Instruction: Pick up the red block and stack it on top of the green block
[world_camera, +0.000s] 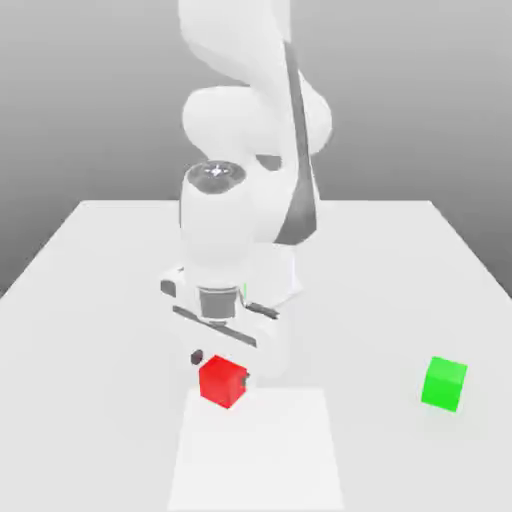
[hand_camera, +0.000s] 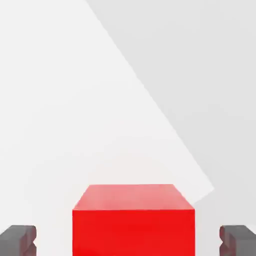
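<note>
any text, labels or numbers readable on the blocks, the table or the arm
None: no text can be read anywhere.
The red block has plain faces.
The green block has plain faces.
The table is bare white, and the arm carries no legible marking.

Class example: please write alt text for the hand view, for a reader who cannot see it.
A red block sits on a white table, centred between the open end effector's two dark grey fingertips, with clear gaps on both sides. A paler diagonal band crosses the table behind it.
</note>
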